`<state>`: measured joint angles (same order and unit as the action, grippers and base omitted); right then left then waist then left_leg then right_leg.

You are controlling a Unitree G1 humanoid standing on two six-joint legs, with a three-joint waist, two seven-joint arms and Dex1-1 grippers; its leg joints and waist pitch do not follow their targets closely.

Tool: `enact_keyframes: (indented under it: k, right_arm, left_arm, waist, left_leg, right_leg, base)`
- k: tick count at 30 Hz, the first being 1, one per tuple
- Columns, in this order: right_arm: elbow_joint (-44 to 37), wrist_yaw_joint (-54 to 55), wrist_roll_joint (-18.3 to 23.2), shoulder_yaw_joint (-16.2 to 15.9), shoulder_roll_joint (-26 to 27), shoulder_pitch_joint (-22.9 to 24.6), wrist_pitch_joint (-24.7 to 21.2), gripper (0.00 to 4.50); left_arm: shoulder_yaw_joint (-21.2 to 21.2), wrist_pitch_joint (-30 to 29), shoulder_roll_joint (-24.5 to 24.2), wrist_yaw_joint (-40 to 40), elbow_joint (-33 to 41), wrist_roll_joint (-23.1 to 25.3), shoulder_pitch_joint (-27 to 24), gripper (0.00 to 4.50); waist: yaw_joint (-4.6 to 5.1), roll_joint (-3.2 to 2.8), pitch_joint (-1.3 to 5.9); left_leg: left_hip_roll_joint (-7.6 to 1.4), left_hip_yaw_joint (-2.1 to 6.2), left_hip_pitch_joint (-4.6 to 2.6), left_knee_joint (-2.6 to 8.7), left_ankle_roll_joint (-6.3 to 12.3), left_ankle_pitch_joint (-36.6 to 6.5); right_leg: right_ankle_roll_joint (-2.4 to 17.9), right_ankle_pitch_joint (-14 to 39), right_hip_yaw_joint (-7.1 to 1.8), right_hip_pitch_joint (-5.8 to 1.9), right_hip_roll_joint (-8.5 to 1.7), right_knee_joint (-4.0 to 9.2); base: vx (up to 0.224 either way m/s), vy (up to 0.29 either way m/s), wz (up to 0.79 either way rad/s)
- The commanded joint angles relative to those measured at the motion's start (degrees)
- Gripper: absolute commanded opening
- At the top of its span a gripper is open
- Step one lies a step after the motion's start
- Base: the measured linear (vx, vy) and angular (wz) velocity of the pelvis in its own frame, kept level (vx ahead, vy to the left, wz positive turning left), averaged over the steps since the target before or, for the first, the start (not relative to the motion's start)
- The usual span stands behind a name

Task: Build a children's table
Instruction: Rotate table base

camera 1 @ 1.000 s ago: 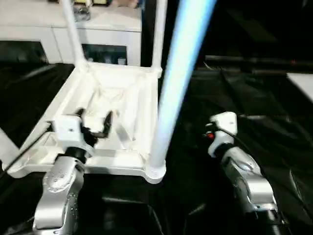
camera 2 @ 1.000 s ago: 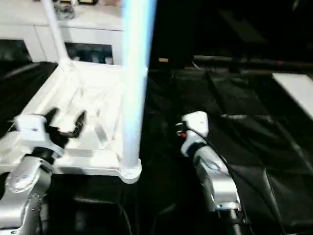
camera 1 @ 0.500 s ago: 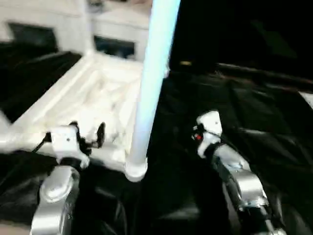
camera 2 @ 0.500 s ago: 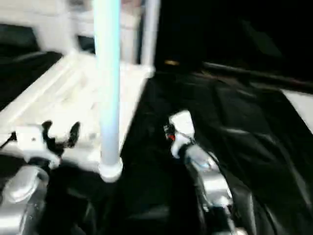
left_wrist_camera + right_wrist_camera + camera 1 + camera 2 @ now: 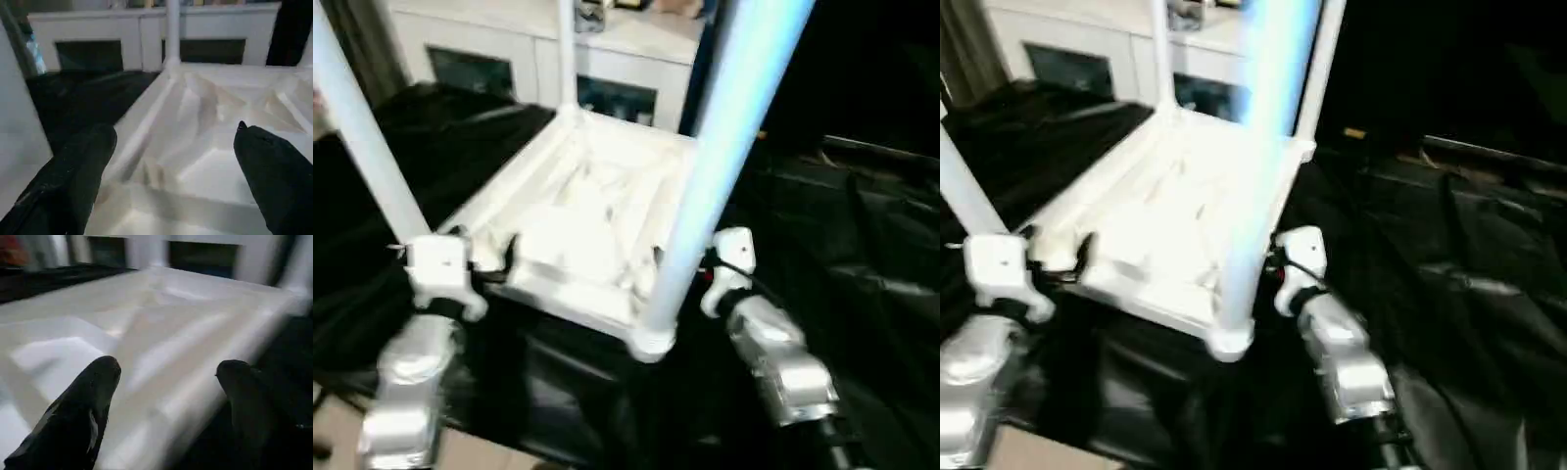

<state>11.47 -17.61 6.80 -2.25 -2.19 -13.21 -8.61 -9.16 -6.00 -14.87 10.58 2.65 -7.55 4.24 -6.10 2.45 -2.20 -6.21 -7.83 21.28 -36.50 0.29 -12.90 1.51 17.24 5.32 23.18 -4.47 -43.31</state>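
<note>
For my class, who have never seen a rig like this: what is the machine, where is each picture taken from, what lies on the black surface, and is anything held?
This is a two-armed humanoid robot. Two pictures come from cameras in its head, looking down over its silver forearms; two come from cameras on its wrists, looking along the black fingers. On the black-covered surface lies a white children's table, upside down, its legs pointing up. A white cabinet stands behind. The left gripper and right gripper both have open jaws at the table's near edge. Neither holds anything.
</note>
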Motion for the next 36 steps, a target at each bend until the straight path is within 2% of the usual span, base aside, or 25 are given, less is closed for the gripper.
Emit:
enact_keyframes:
  k: [1,2,3,5,6,8,9,11,12,13,14,15,18,19,20,22,24,25,26,27,28,30,31,34,36]
  right_arm:
    - [-0.67,3.47,-0.69,3.5,-1.11,0.88,-0.42,3.7]
    - [-0.64,4.21,-0.79,4.1,-1.28,1.04,-0.41,3.7]
    - [-0.55,5.68,-0.97,5.51,-1.98,1.28,-0.27,3.7]
    - [-0.58,6.2,-1.04,6.14,-2.33,1.33,-0.24,3.7]
    - [-0.63,6.29,-0.99,6.83,-3.02,1.22,-0.48,3.7]
    - [-0.88,6.31,-0.77,7.19,-3.84,1.02,-0.96,3.7]
    - [-1.34,5.81,-0.48,7.23,-4.58,0.82,-1.61,3.7]
    - [-1.87,4.77,-0.18,6.94,-4.99,0.76,-2.18,3.7]
    - [-2.43,3.78,-0.14,6.41,-5.5,0.71,-2.72,3.7]
    - [-2.56,3.51,-0.13,6.29,-5.64,0.67,-2.86,3.7]
    - [-2.82,2.55,0.0,5.87,-5.94,0.57,-2.93,3.7]
    - [-2.99,1.54,-0.06,5.17,-6.24,0.3,-2.58,3.7]
    - [-2.74,1.23,0.52,4.65,-6.04,-0.2,-4.2,3.7]
    - [-2.7,1.21,0.77,4.58,-5.84,-0.28,-3.93,3.7]
    - [-2.67,1.68,0.87,4.6,-5.58,-0.4,-4.35,3.7]
    - [-2.34,2.2,0.63,4.39,-5.23,-0.59,-4.22,3.7]
    - [-2.36,2.3,0.57,4.22,-5.07,-0.56,-4.17,3.7]
    - [-2.44,2.21,0.58,4.26,-5.01,-0.52,-4.3,3.7]
    - [-2.5,1.9,0.35,4.02,-5.07,-0.51,-4.2,3.7]
    - [-2.58,1.58,0.14,3.62,-5.03,-0.42,-4.16,3.7]
    - [-2.6,1.53,0.08,3.55,-5.02,-0.42,-4.17,3.7]
    - [-2.57,1.69,-0.03,3.24,-5.02,-0.47,-4.29,3.7]
    - [-2.53,1.87,0.01,3.28,-5.02,-0.49,-4.31,3.7]
    - [-2.35,2.13,0.13,3.43,-5.11,-0.45,-4.26,3.7]
    - [-2.34,2.04,0.19,3.54,-5.12,-0.41,-4.3,3.7]
  left_arm:
    - [1.67,-0.25,1.08,1.23,0.07,-0.18,0.58,4.5]
    - [2.18,-0.14,1.14,1.38,0.11,0.1,0.54,4.5]
    - [3.43,-0.33,1.53,1.74,0.09,0.2,0.27,4.5]
    - [3.81,-0.61,1.86,1.78,-0.01,-0.05,0.15,4.5]
    - [4.11,-0.56,2.5,1.69,-0.16,-0.44,-0.02,4.5]
    - [4.04,-0.55,3.12,1.44,-0.66,-0.59,0.07,4.5]
    - [3.78,-0.56,3.45,1.26,-1.34,-0.64,0.4,4.5]
    - [3.75,-0.6,3.4,1.44,-1.47,-0.68,0.47,4.5]
    - [3.75,-0.19,3.41,1.73,-1.46,-0.84,0.46,4.5]
    - [3.79,-0.1,3.41,1.78,-1.46,-0.88,0.47,4.5]
    - [3.91,0.0,3.49,2.03,-1.24,-1.15,0.38,4.5]
    - [3.98,-0.17,3.73,2.19,-1.02,-1.55,0.27,4.5]
    - [3.7,-0.41,4.13,1.93,-1.3,-1.73,0.45,4.5]
    - [3.58,-0.21,4.15,1.54,-1.54,-1.33,0.6,4.5]
    - [3.52,-0.08,4.17,1.45,-1.66,-1.16,0.67,4.5]
    - [3.61,0.27,4.24,1.44,-1.81,-0.9,0.8,4.5]
    - [4.09,1.12,4.07,1.34,-1.73,0.05,0.73,4.5]
    - [4.26,1.39,3.98,1.35,-1.72,0.22,0.69,4.5]
    - [4.45,1.48,3.93,1.28,-1.58,0.37,0.67,4.5]
    - [4.26,1.55,3.89,0.89,-1.66,0.47,0.69,4.5]
    - [4.2,1.55,3.87,0.8,-1.7,0.47,0.71,4.5]
    - [2.77,1.0,4.19,0.24,-1.79,-1.06,1.03,4.5]
    - [2.29,0.67,4.41,0.28,-1.62,-1.84,1.08,4.5]
    - [2.1,0.62,4.09,0.12,-1.33,-1.29,1.19,4.5]
    - [2.01,0.77,3.98,0.45,-1.06,-1.29,1.19,4.5]
  waist:
    - [0.82,-0.01,2.57]
    - [0.04,0.84,2.88]
    - [0.26,-0.91,2.2]
    - [2.37,-3.0,1.8]
    - [3.52,-4.08,1.96]
    - [4.34,-4.02,1.91]
    - [4.73,-3.8,2.06]
    - [4.81,-2.57,2.35]
    - [2.66,0.66,2.74]
    - [1.66,1.57,2.84]
    - [1.4,2.25,2.79]
    - [0.8,1.18,2.31]
    - [1.1,0.38,2.65]
    - [0.85,0.34,2.49]
    - [1.08,-0.33,2.69]
    - [-1.02,1.61,2.15]
    - [-2.28,1.5,1.48]
    - [-1.89,-0.06,1.83]
    - [-0.1,-1.32,2.83]
    - [0.53,-2.03,3.86]
    - [2.63,-1.81,3.68]
    - [3.56,-0.9,2.75]
    - [4.03,-0.82,2.76]
    - [5.16,-0.5,2.46]
    - [5.38,-0.29,2.28]
  left_leg:
    - [-5.92,1.74,-0.84,5.67,22.02,3.83]
    - [-5.35,1.79,0.35,3.8,16.66,-0.83]
    - [-7.86,3.34,-1.02,5.17,-0.42,-12.15]
    - [-11.57,6.81,-1.82,9.44,-9.84,-27.36]
    - [-14.24,8.51,-2.09,12.34,-14.67,-35.47]
    - [-15.0,7.58,-1.66,13.99,-11.99,-36.47]
    - [-12.68,6.32,-1.43,12.79,-5.85,-35.48]
    - [-9.88,4.71,-1.0,11.08,-3.48,-31.93]
    - [-3.56,0.38,2.45,2.13,-3.17,-14.27]
    - [-4.1,0.38,1.86,0.64,-2.46,-6.73]
    - [-4.26,0.49,2.86,0.58,-1.74,-2.33]
    - [-5.07,0.37,3.19,2.66,-4.29,-0.51]
    - [-5.97,0.27,2.52,5.63,-3.86,-6.11]
    - [-5.91,-0.04,2.32,4.96,-1.72,-7.18]
    - [-6.34,-2.06,-0.76,3.03,-3.21,-8.36]
    - [-5.43,-1.59,0.88,0.68,-2.87,-9.93]
    - [-5.44,0.82,1.44,-1.52,-2.6,-10.15]
    - [-6.13,0.18,-0.31,2.4,-5.11,-8.54]
    - [-6.53,1.01,-1.61,6.34,0.3,-5.76]
    - [-6.78,1.68,-4.81,5.56,2.94,-1.23]
    - [-7.79,2.96,-4.33,5.42,6.93,8.07]
    - [-7.74,1.58,-1.73,6.28,4.6,4.13]
    - [-6.42,0.63,-1.85,6.49,-0.1,-3.57]
    - [-6.23,0.99,-1.15,7.51,-8.04,-17.76]
    - [-6.02,0.94,-1.39,7.37,-9.68,-23.71]
  right_leg:
    - [-1.18,-0.9,-3.58,-1.13,-3.73,7.21]
    - [0.04,3.33,-6.63,-2.87,-8.22,10.39]
    - [7.6,11.99,-5.39,-3.2,-7.24,11.04]
    - [5.1,8.38,-2.86,-2.71,-1.16,8.1]
    - [1.86,1.6,-1.61,-2.02,0.26,4.06]
    - [0.89,-0.6,-0.58,-1.0,1.26,1.19]
    - [1.02,2.04,-1.54,-1.88,0.09,2.56]
    - [2.18,2.41,-3.05,-2.79,-1.47,6.05]
    - [0.62,18.99,-6.13,-4.4,-8.84,14.6]
    - [-3.82,26.63,-7.07,-3.87,-9.95,15.39]
    - [-7.9,31.02,-7.48,-4.31,-9.5,15.08]
    - [-8.83,35.05,-5.97,-4.14,-7.75,14.86]
    - [-3.31,20.21,-4.35,-4.27,-5.09,12.94]
    - [-0.78,19.54,-5.34,-4.17,-6.59,13.48]
    - [-1.14,21.91,-8.39,-1.45,-5.13,14.76]
    - [1.92,23.16,-13.82,-4.0,-6.96,14.84]
    - [3.47,26.71,-17.79,-4.41,-8.08,15.48]
    - [4.49,20.17,-14.91,-2.36,-2.41,13.69]
    - [6.29,6.13,-8.0,-0.76,1.06,9.47]
    - [6.63,0.34,-5.96,1.07,1.3,7.72]
    - [5.57,-5.7,-4.23,1.23,1.44,6.25]
    - [5.07,-6.86,-4.43,-0.95,-0.19,8.33]
    - [5.93,-6.14,-4.74,-1.28,-1.01,9.43]
    - [3.68,0.6,-4.74,-2.09,-2.34,10.86]
    - [2.1,6.4,-5.18,-1.48,-2.98,11.86]
  base:
    - [-0.11,0.164,-0.1]
    - [-0.133,0.104,0.02]
    - [-0.132,0.089,-0.03]
    - [-0.129,0.09,-0.06]
    - [-0.123,0.034,0.04]
    - [-0.113,-0.009,0.05]
    - [-0.087,-0.114,-0.03]
    - [-0.093,-0.136,-0.09]
    - [-0.129,-0.155,-0.26]
    - [-0.129,-0.155,-0.26]
    - [-0.117,-0.125,-0.37]
    - [-0.069,-0.088,-0.34]
    - [-0.036,-0.045,-0.18]
    - [0.0,0.0,0.0]
    - [-0.023,0.038,-0.2]
    - [0.0,0.095,-0.53]
    - [0.017,0.187,-0.66]
    - [0.014,0.215,-0.66]
    - [0.042,0.236,-0.37]
    - [0.04,0.245,-0.02]
    - [0.04,0.245,-0.02]
    - [-0.013,0.201,0.07]
    - [-0.023,0.179,0.08]
    - [-0.046,0.091,-0.04]
    - [0.0,0.0,0.0]
